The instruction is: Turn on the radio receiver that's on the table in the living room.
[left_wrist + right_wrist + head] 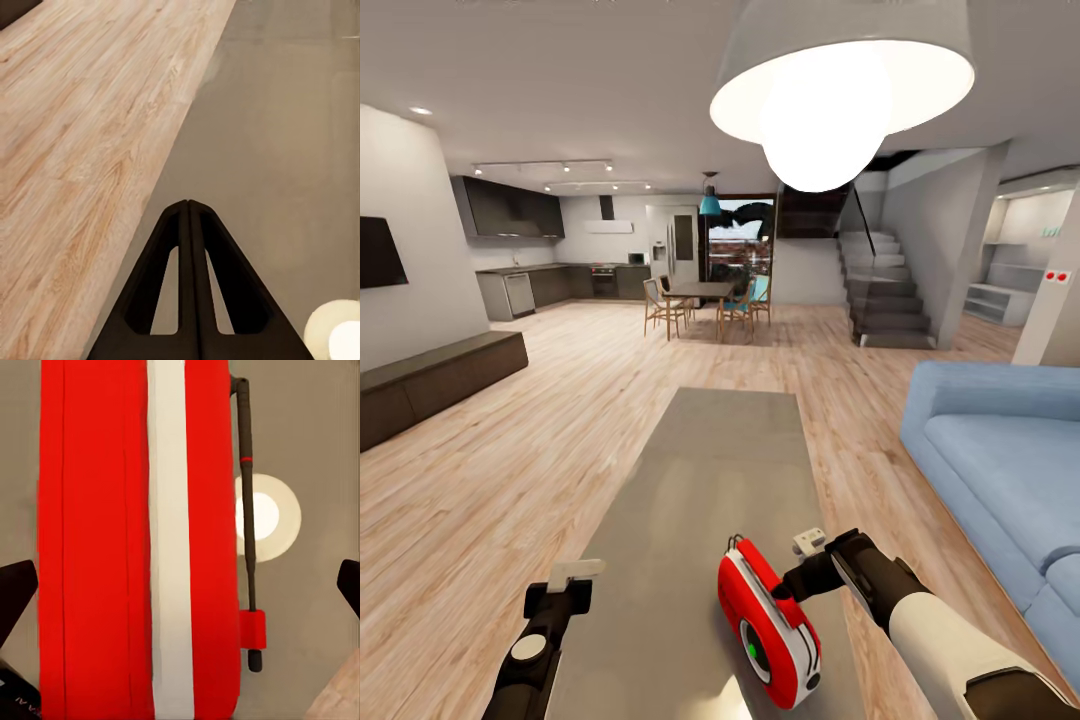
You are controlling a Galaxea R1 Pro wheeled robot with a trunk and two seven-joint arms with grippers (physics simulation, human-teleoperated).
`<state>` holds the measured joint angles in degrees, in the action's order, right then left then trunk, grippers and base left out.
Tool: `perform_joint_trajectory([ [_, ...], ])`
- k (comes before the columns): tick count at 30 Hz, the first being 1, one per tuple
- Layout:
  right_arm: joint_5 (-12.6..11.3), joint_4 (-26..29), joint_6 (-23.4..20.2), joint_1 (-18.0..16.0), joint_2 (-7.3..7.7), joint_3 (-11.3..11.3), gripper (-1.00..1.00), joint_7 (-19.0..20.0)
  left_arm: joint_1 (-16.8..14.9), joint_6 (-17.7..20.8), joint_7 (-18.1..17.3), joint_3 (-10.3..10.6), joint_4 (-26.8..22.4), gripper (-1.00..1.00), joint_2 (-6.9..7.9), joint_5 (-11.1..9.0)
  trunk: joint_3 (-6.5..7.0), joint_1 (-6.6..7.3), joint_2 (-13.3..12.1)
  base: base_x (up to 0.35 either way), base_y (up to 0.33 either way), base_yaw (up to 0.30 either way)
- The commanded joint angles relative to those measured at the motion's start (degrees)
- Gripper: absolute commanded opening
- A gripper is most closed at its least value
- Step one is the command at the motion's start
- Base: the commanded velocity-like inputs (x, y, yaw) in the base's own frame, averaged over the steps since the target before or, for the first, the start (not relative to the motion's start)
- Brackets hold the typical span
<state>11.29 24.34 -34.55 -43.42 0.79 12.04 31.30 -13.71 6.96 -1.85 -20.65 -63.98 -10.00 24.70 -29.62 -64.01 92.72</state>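
- The radio [768,628] stands on the near end of the long grey table [730,450], its face with the round dark dial and green centre turned toward the robot.
- The right gripper [792,583] is over the radio's top, fingers spread wide. In the right wrist view the two dark fingertips [15,592] stand apart on either side of the red body [97,540], holding nothing, though whether either pad touches the case is hard to tell.
- That same view looks along the radio's edge, with its white band and thin dark rod beside the case.
- The left gripper [560,590] hangs over the table's left edge, left of the radio. Its fingers [189,277] are pressed together, empty.
- The step in hand looks like backing away from the radio, which is already on.
- To do it well, the fingers should probably leave the case squarely and gently, since the radio stands on a narrow edge on a glossy top and a sideways shove could tip or slide it.
- Keeping the left arm clear avoids knocking it.
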Motion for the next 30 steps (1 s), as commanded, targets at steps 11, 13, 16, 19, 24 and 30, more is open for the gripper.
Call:
perform_joint_trajectory([
  [11, 0.04, -0.01, 0.01, 0.0, 0.0, 0.0, 1.0, -0.01, 0.01, 0.14, 0.0, 0.0, 0.0, -1.0, 0.0, 0.0, 1.98, 2.42, -4.43, 0.0, 0.0, 0.0],
  [13, 0.04, -0.02, 0.01, 0.0, 0.0, 0.0, 1.0, -0.01, 0.0, 0.15, 0.0, 0.0, 0.0, -1.0, 0.0, 0.0, 2.34, 2.86, -5.23, 0.0, 0.0, 0.0],
  [16, 0.04, -0.03, 0.01, 0.0, 0.0, 0.0, 1.0, -0.01, 0.01, 0.18, 0.0, 0.0, 0.0, -1.0, 0.0, 0.0, 2.88, 3.52, -6.43, 0.0, 0.0, 0.0],
  [19, 0.04, -0.01, 0.01, 0.0, 0.0, 0.0, 1.0, -0.01, 0.02, 0.22, 0.0, 0.0, 0.0, -1.0, 0.0, 0.0, 3.42, 4.18, -7.63, 0.0, 0.0, 0.0],
  [24, 0.04, 0.0, 0.01, 0.0, 0.0, 0.0, 1.0, -0.01, 0.01, 0.21, 0.0, 0.0, 0.0, -1.0, 0.0, 0.0, 4.31, 5.28, -9.64, 0.0, 0.0, 0.0],
  [30, 0.04, 0.0, 0.01, 0.0, 0.0, 0.0, 1.0, -0.01, 0.01, 0.25, 0.0, 0.0, 0.0, -1.0, 0.0, 0.0, 5.39, 6.6, -12.05, 0.0, 0.0, 0.0],
])
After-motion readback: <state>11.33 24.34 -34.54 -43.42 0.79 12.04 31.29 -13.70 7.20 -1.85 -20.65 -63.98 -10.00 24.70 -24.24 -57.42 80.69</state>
